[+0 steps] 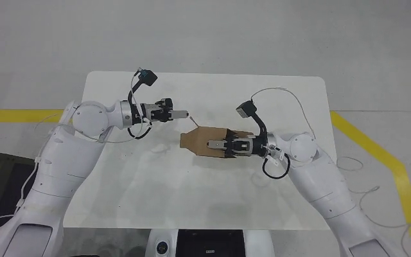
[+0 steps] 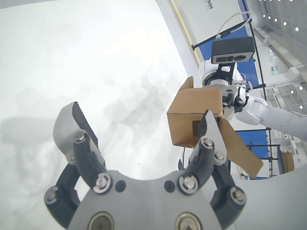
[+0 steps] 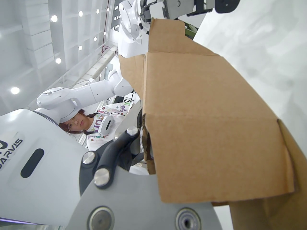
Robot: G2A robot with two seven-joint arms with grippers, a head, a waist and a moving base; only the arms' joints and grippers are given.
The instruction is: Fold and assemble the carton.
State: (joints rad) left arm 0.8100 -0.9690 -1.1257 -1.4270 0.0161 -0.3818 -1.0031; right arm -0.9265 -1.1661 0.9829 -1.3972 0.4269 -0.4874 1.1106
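Over the desk [image 1: 128, 193], the right gripper [image 1: 223, 145] is clamping the half-folded carton [image 1: 199, 138] while the left gripper [image 1: 185, 116] is hovering nearby, open and empty, probably folding a flap [image 2: 239, 149] next

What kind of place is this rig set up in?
Probably a robotics lab or industrial test hall: a yellow floor line runs beside the white table where the right gripper holds the carton, a perforated white panel stands behind, and rows of ceiling lights sit high overhead.
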